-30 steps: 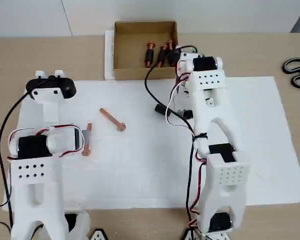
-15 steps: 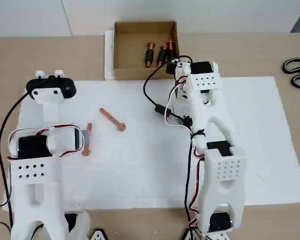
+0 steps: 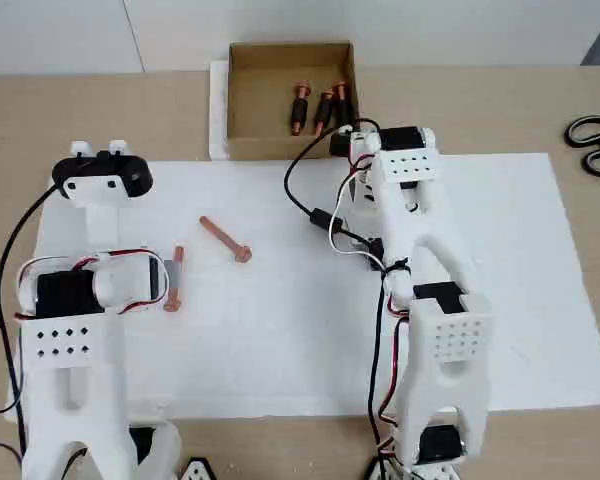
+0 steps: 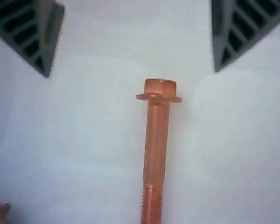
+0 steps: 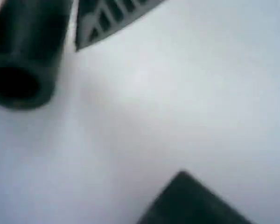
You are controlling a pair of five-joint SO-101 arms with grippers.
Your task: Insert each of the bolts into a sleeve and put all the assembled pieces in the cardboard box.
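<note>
**Bolt and Sleeve Pickup: Left Gripper Spread, Right Gripper Holding a Sleeve**

1. Left gripper [image 4: 130, 70]. The jaws stand wide apart and hold nothing. One bolt [image 4: 157, 149] lies flat on the white sheet [image 3: 280, 330], centred in the gap. Its flanged head is nearest the jaw tips and its shank runs away from the jaws. This alignment probably serves a closing stroke across the shank, just below the head.

2. A second bolt [image 3: 225, 239] lies outside the left jaws, off to one side and apart from the first. It awaits a later cycle.

3. Right gripper [image 5: 130, 109]. The jaws hold a sleeve. The black sleeve [image 5: 23, 56] is held between the fingers, with its open bore facing the camera. The gripper has already closed on the sleeve.

4. Cardboard box [image 3: 242, 100]. It sits beyond the right jaws. Three assembled pieces [image 3: 323, 108] rest inside it against one wall. Judged from this layout, two bolts remain to be fitted.
</note>
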